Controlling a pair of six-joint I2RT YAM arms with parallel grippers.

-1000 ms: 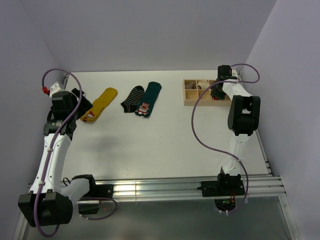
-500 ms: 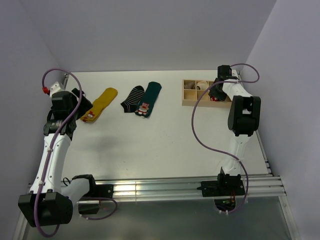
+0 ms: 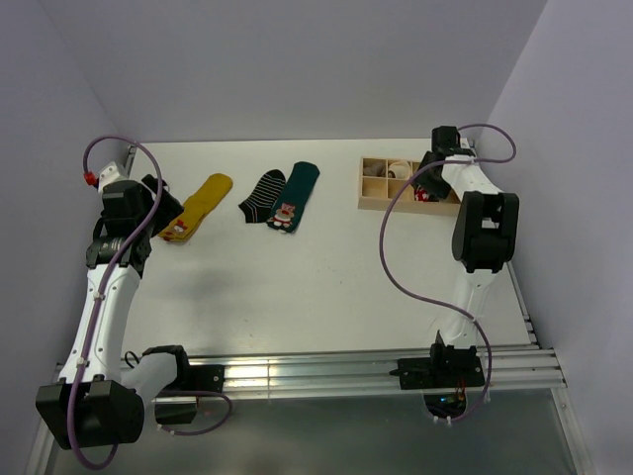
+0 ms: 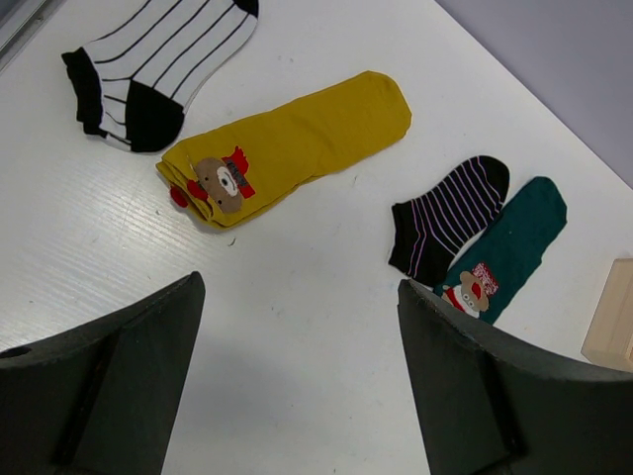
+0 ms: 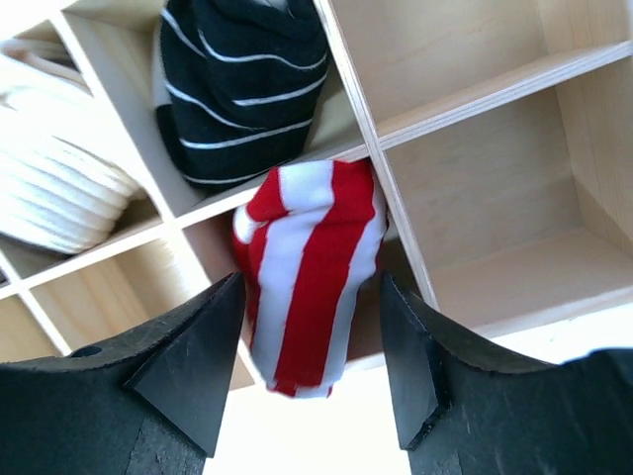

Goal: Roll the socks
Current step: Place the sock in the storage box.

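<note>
A rolled red-and-white striped sock (image 5: 309,272) lies over the front rim of a compartment of the wooden box (image 5: 475,94). My right gripper (image 5: 312,287) is open around it, with a gap on each side. A rolled black sock with thin white stripes (image 5: 242,84) fills the compartment behind. My left gripper (image 4: 299,287) is open and empty above the table. Ahead of it lie a yellow sock with a bear (image 4: 287,148), a black striped sock (image 4: 445,213) and a dark green sock with a bear figure (image 4: 504,247). The green sock also shows in the top view (image 3: 294,196).
A white sock with black stripes (image 4: 158,59) lies at the far left. A white roll (image 5: 59,193) sits in another compartment of the box (image 3: 376,193). The right arm (image 3: 480,223) reaches over the box at the back right. Walls close in the table on three sides.
The right gripper has shifted slightly over the box. The left arm and the flat socks have not moved.
</note>
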